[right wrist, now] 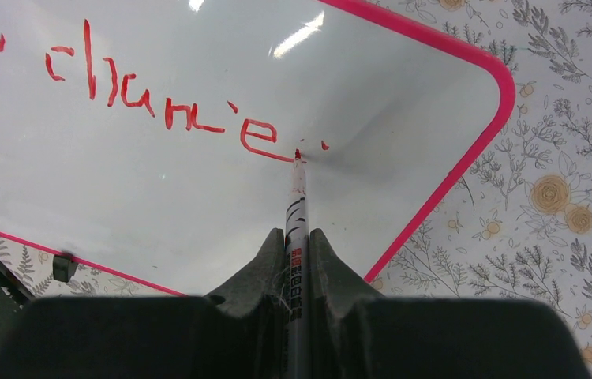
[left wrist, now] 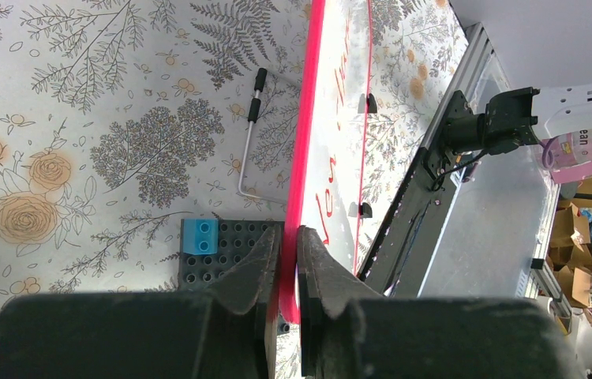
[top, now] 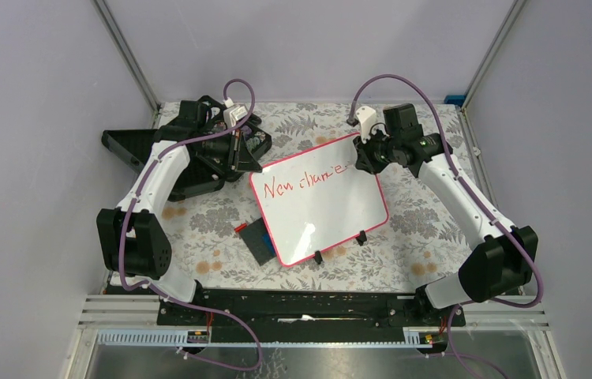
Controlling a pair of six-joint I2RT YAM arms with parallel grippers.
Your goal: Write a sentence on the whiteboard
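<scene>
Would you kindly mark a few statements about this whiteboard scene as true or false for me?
1. The right pincer holds a marker with its tip on the whiteboard. True.
2. The sentence is written in blue. False: it is red.
3. The left pincer is shut on the whiteboard's edge. True.
4. Two lines of writing are on the board. False: only one line shows.
5. The dark grey plate carries a yellow block. False: a blue block sits on it.
</scene>
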